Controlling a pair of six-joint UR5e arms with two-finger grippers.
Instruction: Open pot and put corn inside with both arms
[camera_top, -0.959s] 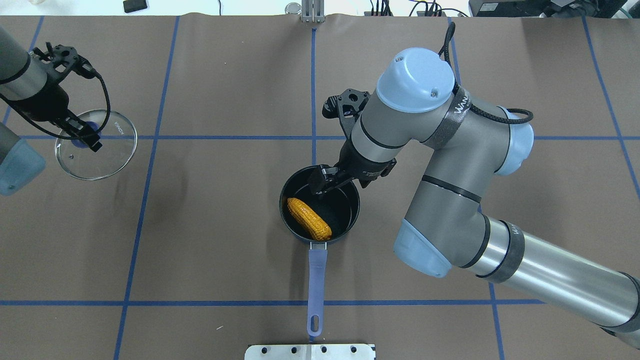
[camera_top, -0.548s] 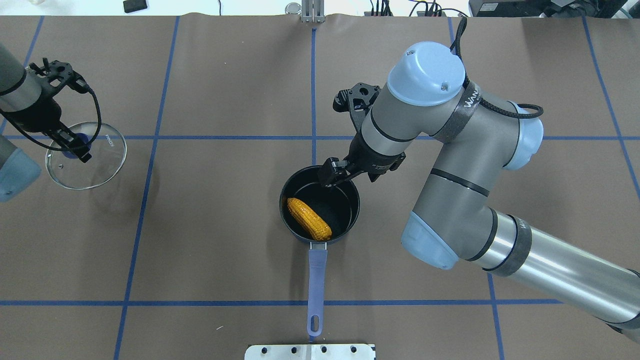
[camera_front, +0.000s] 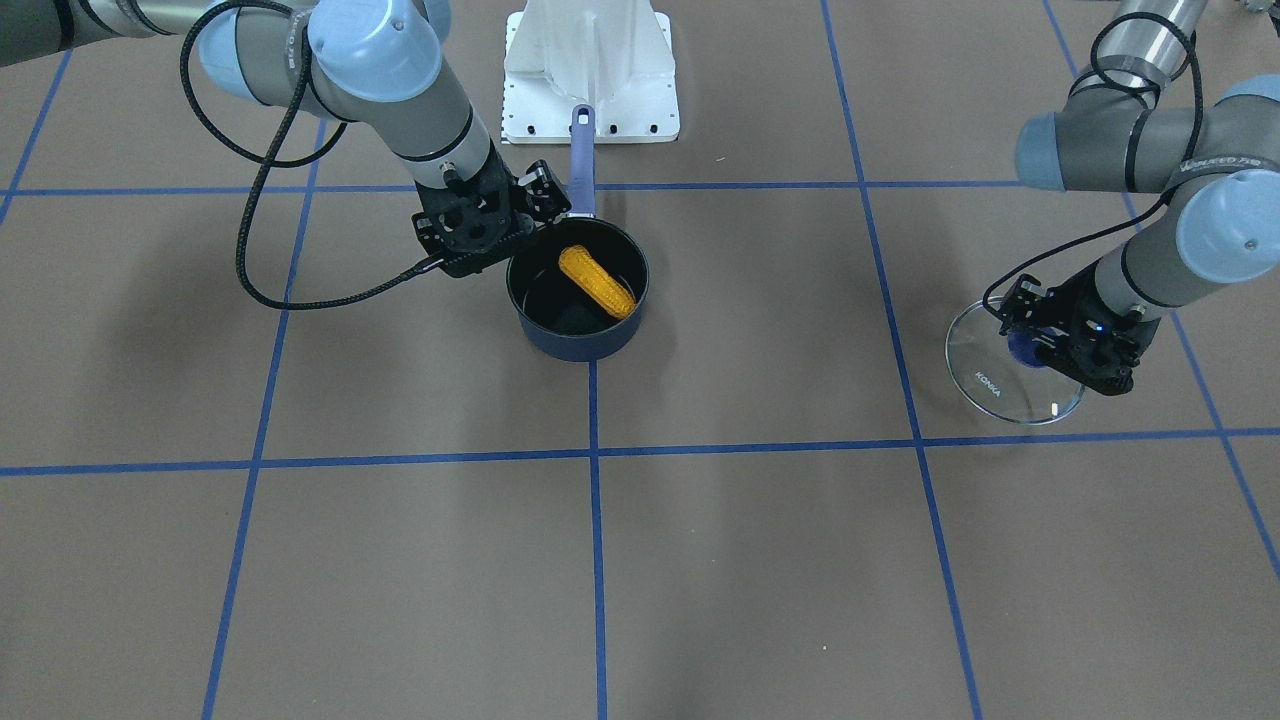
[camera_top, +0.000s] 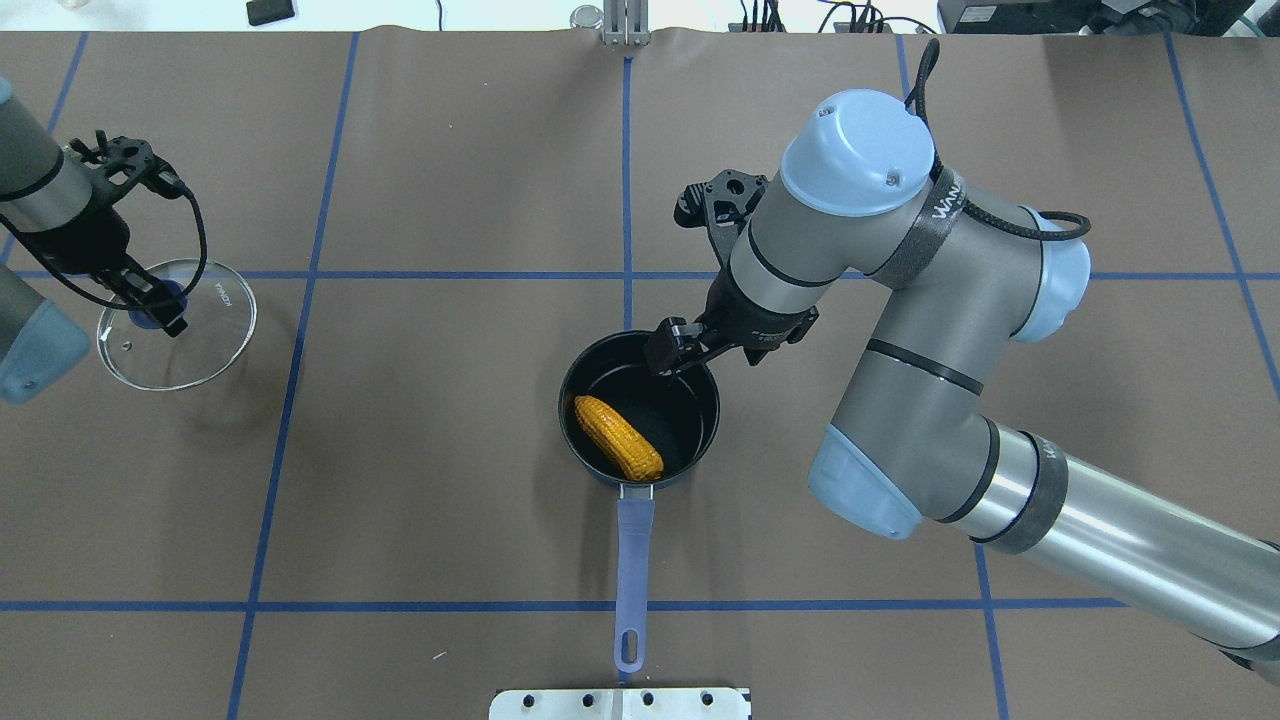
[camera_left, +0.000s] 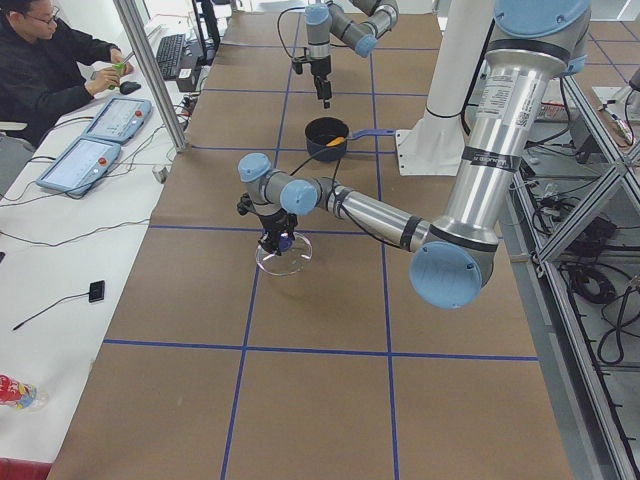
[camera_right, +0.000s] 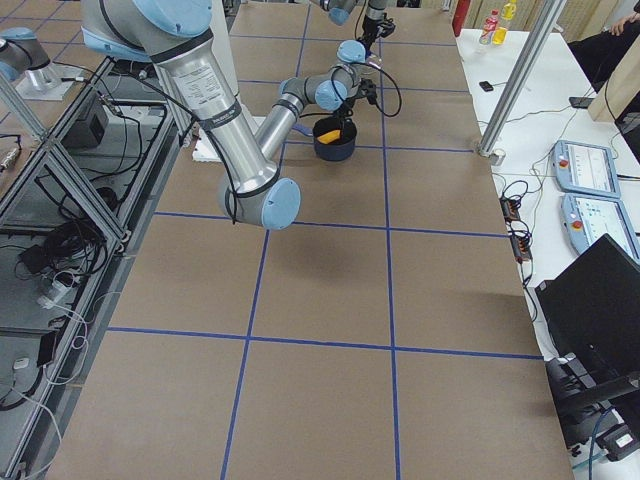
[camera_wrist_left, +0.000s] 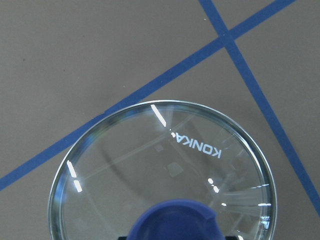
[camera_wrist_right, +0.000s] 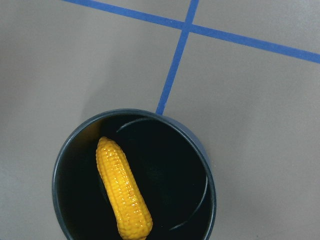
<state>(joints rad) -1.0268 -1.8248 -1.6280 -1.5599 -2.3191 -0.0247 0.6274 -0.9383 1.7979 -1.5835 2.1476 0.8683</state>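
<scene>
The dark navy pot (camera_top: 688, 425) stands open at the table's middle, its lavender handle (camera_top: 634, 560) pointing toward the robot. The orange-yellow corn (camera_top: 618, 437) lies inside it, also seen in the front view (camera_front: 597, 280) and the right wrist view (camera_wrist_right: 123, 195). My right gripper (camera_top: 668, 358) hovers over the pot's far right rim, open and empty. My left gripper (camera_top: 160, 306) is shut on the blue knob of the round glass lid (camera_top: 200, 350), far to the left and low over the table. The left wrist view shows the lid (camera_wrist_left: 165, 160) close up.
A white mount plate (camera_top: 620, 703) sits at the near edge, just beyond the handle's end. Blue tape lines (camera_top: 290, 400) cross the brown table cover. An operator (camera_left: 50, 60) and teach pendants (camera_left: 85, 160) are at the far side table.
My right gripper has shifted only a little sideways over the pot's far right rim. My left gripper has carried the lid further left and a little nearer.
</scene>
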